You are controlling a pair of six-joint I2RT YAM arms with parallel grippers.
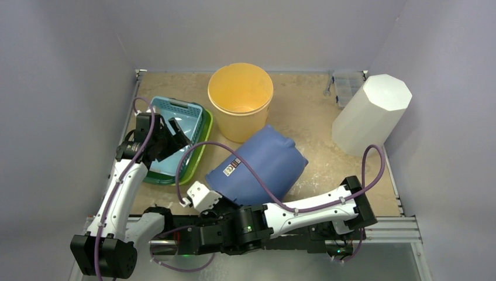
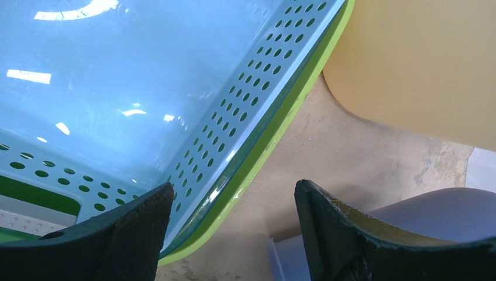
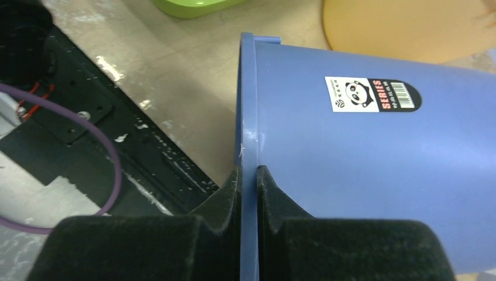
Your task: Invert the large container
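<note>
- Right gripper (image 3: pixel 248 175): fingers clenched on the rim (image 3: pixel 248 105) of the blue container (image 3: pixel 374 175), one pad inside the mouth and one on the outer wall.
- Left gripper (image 2: pixel 234 188): jaws released and spread wide, grasping nothing. It hangs above the right wall of the perforated blue basket (image 2: pixel 117 88) and the green tray (image 2: pixel 257 152) beneath it; contact with either cannot be told.
- Blue container (image 1: pixel 263 167): lies on its side mid-table, mouth toward the near-left table edge, base toward the far right, label uppermost.
- Edges: the container's rim sits near the table's front edge and near the green tray's corner. The yellow bucket (image 1: pixel 241 96) stands upright just beside its far flank.
- Open room: bare table (image 1: pixel 316 126) lies to the container's right, between it and the white octagonal bin (image 1: pixel 371 114), which stands well apart from it.
</note>
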